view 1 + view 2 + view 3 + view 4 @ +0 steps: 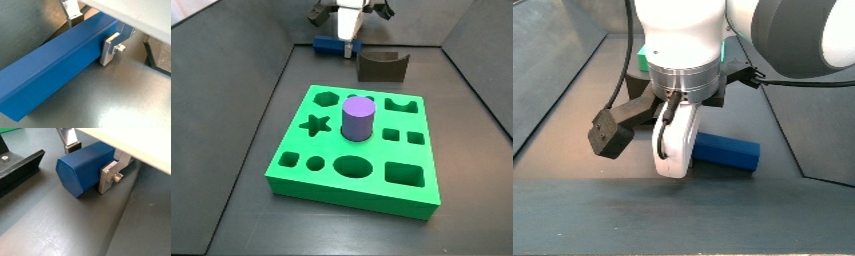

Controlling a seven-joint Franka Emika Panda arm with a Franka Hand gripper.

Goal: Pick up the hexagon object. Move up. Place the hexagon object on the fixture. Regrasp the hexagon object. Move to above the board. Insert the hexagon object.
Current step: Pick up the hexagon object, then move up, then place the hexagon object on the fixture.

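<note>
Nearest in a side view lies the board [358,150], a bright green slab with shaped holes, with a purple cylinder [360,118] standing upright in one of them. Behind the board, well apart from it, stands the fixture [382,65], a dark block with a curved notch in its top. Just beside the fixture, at the far end of the dark floor [251,215], the hexagon object [333,46] lies flat on its side, a long blue bar. The gripper [346,48] is down over it, at floor level.

In both wrist views the fingers [111,49] stand on either side of the bar, one silver plate pressed against a long face and the other against the opposite face [72,147]. They are closed to the bar's width and grasping it; no gap shows between pads and blue surface. The bar's hexagonal end [69,179] faces the camera in a wrist view, and the bar appears to rest on the floor, not yet lifted.

Judged from this, the step in hand is the pick-up. To do it well, the grip should stay firm and square on two parallel flats, so the bar does not roll between the pads, and the rise should be straight up. The hold seems near one end, so the long free end may droop. The fixture sits close by [17,168]; the lift should clear it.
</note>
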